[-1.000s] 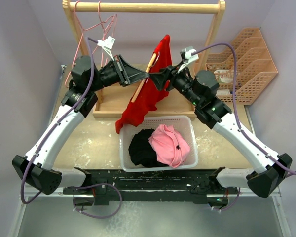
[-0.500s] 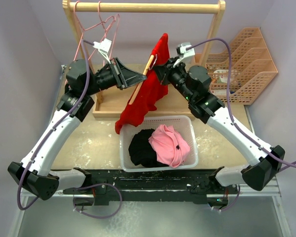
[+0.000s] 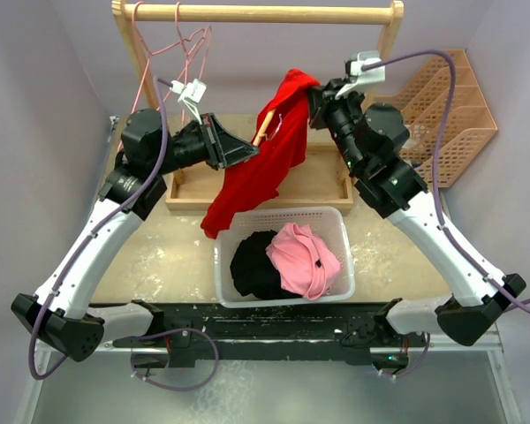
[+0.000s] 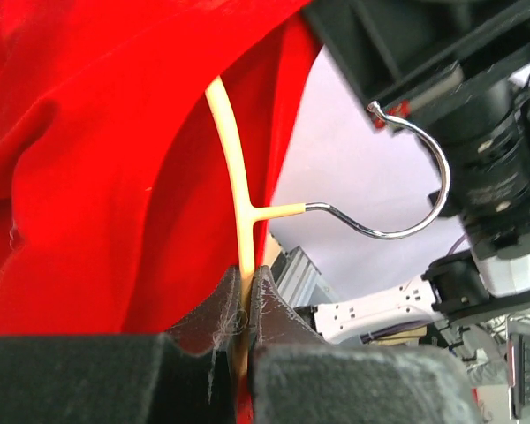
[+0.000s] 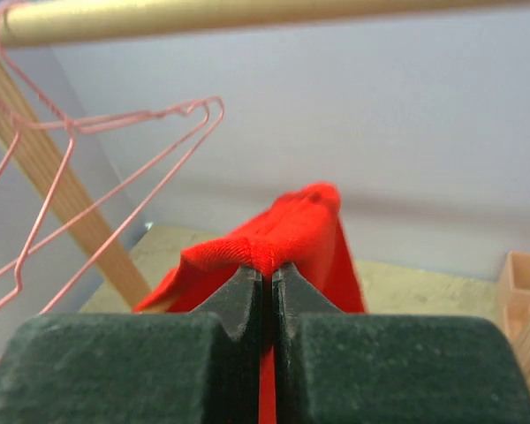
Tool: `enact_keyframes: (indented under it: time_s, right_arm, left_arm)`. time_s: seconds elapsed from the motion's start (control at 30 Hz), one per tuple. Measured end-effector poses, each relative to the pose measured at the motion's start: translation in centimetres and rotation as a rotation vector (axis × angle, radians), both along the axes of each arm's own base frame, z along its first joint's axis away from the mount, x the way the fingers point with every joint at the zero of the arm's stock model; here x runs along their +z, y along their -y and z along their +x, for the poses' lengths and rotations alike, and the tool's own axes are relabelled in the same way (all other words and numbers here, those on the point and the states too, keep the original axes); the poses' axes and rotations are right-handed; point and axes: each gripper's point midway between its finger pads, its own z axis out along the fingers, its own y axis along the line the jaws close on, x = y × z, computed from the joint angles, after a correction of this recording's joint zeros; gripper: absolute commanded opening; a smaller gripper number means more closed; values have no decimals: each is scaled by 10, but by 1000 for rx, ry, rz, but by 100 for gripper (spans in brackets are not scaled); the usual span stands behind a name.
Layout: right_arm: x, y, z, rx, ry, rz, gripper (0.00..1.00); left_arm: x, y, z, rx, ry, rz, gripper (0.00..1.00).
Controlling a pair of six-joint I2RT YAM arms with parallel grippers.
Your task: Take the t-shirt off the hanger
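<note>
The red t-shirt (image 3: pixel 263 163) hangs in mid-air over the wooden rack base, draped on a cream hanger (image 4: pixel 232 168) with a metal hook (image 4: pixel 406 212). My left gripper (image 3: pixel 255 147) is shut on the hanger's bar; in the left wrist view (image 4: pixel 248 281) the cream bar runs up from between the pads. My right gripper (image 3: pixel 314 95) is shut on the t-shirt's upper edge, and a fold of red cloth (image 5: pixel 283 234) bunches over its fingertips (image 5: pixel 267 272). Most of the hanger is hidden under the cloth.
A wooden rack (image 3: pixel 256 14) stands behind, with pink wire hangers (image 3: pixel 181 49) on its rail. A white basket (image 3: pixel 225 269) with black and pink garments sits below the t-shirt. Tan plastic file trays (image 3: pixel 459 106) stand at the back right.
The right gripper closed on the t-shirt's edge and rose up and back to the right, lifting the cloth. The left arm shifted slightly left with the hanger.
</note>
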Motion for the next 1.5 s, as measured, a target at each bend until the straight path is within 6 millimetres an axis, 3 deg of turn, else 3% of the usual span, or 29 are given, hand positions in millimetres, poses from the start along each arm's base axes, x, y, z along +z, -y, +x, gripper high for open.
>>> enact_keyframes:
  time_s: [0.07, 0.23, 0.43, 0.53, 0.73, 1.1, 1.5]
  right_arm:
    - [22, 10, 1, -48, 39, -4, 0]
    - [36, 11, 17, -108, 48, -39, 0]
    - [4, 20, 61, -198, -39, -125, 0]
    - [-11, 25, 72, -217, -83, -155, 0]
    - [-17, 31, 73, -227, -112, -172, 0]
    - [-21, 39, 76, -244, -133, -169, 0]
    - [-53, 30, 79, -195, -214, -179, 0]
  left_arm:
    - [-2, -2, -6, -14, 22, 24, 0]
    - [1, -6, -22, -54, 84, 53, 0]
    - [-1, -8, -41, -120, 106, 81, 0]
    - [-6, -9, -43, -134, 102, 97, 0]
    - [-15, -9, -47, -156, 98, 117, 0]
    - [-10, -10, -62, -210, 140, 115, 0]
    - [-9, -13, -73, -244, 160, 119, 0]
